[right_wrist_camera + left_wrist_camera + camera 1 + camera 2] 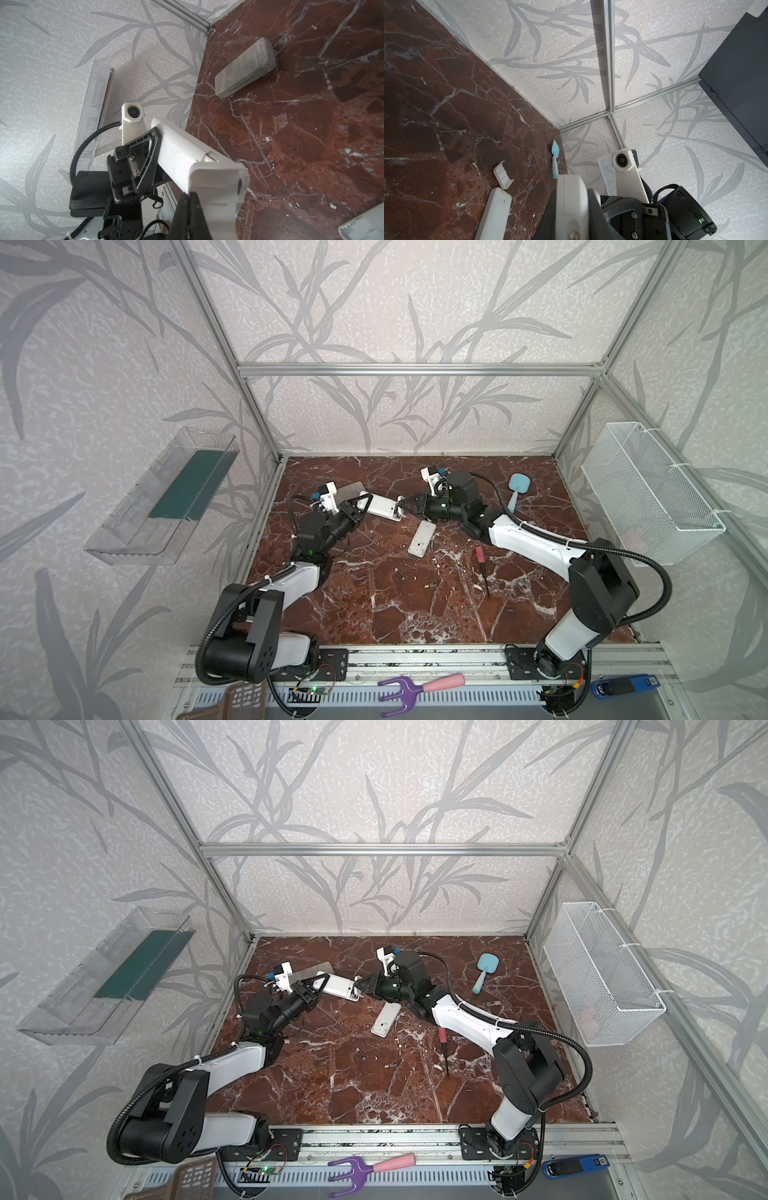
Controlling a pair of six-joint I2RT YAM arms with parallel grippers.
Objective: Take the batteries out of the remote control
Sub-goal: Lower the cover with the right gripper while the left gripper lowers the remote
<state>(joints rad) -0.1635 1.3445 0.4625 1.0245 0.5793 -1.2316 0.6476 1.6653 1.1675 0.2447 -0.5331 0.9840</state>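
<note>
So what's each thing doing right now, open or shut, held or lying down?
Remote: lifted, held by left gripper.
Left gripper: shut on remote.
Right gripper: shut, at that remote's end.
Second remote: lying flat.
Batteries: two lying loose.
Screwdriver: lying untouched.

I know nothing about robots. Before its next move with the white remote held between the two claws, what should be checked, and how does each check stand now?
1. Left gripper clamped on the held remote: ok.
2. Right gripper at the remote's other end, fingers shut. Whether they pinch anything: cannot tell.
3. Battery compartment open: ok. A cover seems to be off that end.
4. Loose batteries out of the way: ok. One battery and another battery lie on the table, nearer the arm bases.
5. Second remote and screwdriver apart from both grippers: ok.
</note>
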